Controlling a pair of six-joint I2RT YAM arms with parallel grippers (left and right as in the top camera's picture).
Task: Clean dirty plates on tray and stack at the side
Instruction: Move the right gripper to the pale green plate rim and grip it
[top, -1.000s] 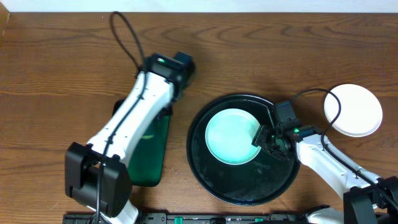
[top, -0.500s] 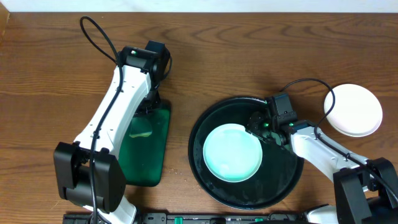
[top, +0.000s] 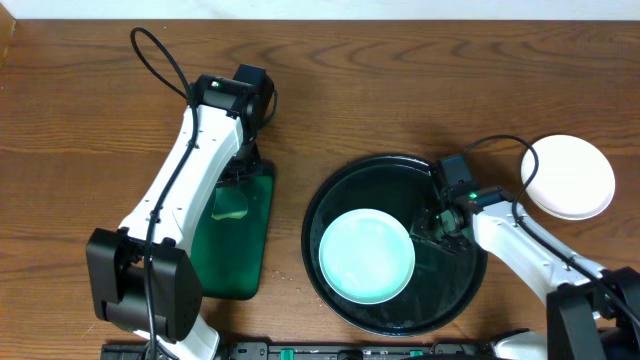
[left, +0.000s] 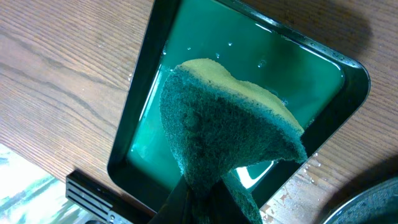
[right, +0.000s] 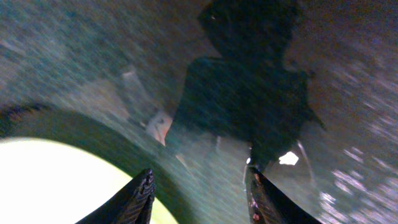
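The left gripper's (left: 208, 202) jaws are pinched tight on a sponge (left: 224, 124). It has a coarse dark-green scouring face and a softer yellow-green foam layer behind, and it is squeezed into a fan that widens away from the fingers. It hangs over the rectangular green tray (top: 240, 265) in the left half of the overhead view. This tray has a black rim, rounded corners and a shiny film of liquid on its floor.

The right gripper's (right: 199, 199) jaws stand partly open and hold nothing. In the right wrist view the wet, speckled dark floor of the tray and a bit of a plate's edge show between the two black fingertips.

The large round black tray (top: 450, 290) sits right of centre in the overhead view, glossy, with a raised rim. One dirty plate (top: 366, 256) lies in its lower left part. The plate is round with a shallow rim, and its surface is tinted pale teal. The right gripper is low over the tray's right part, just beside that plate's edge. I cannot tell whether it touches.

A plain white plate (top: 568, 177) rests on the brown wood-grain table (top: 80, 120) at the right edge of the overhead view, outside the black tray. Whether more plates lie under it cannot be told.
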